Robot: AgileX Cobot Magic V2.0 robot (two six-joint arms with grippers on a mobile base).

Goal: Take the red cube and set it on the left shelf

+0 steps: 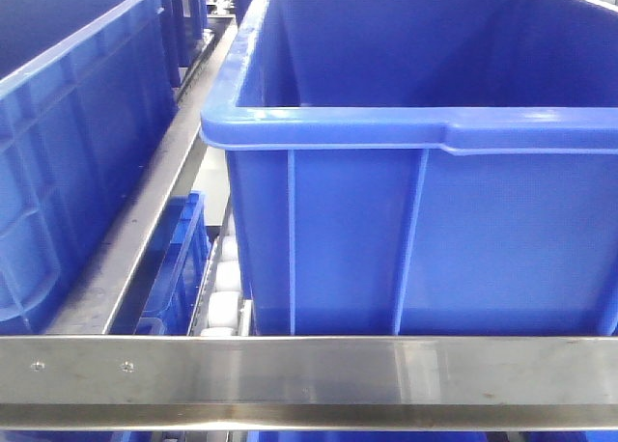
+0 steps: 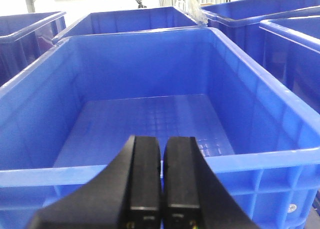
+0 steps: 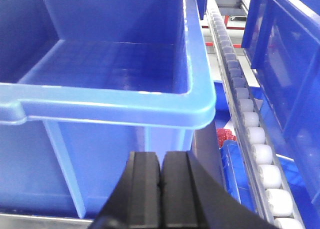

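A small red textured object shows in the right wrist view, low between the blue bin's corner and the roller track; I cannot tell whether it is the red cube. My right gripper is shut and empty, in front of the big blue bin's near wall, left of the red object. My left gripper is shut and empty, hovering at the near rim of an empty blue bin. Neither gripper shows in the front view.
A large blue bin fills the front view, with another blue bin to its left. A steel rail crosses the front. White rollers run along the right; more sit between the bins. Further blue bins stand behind.
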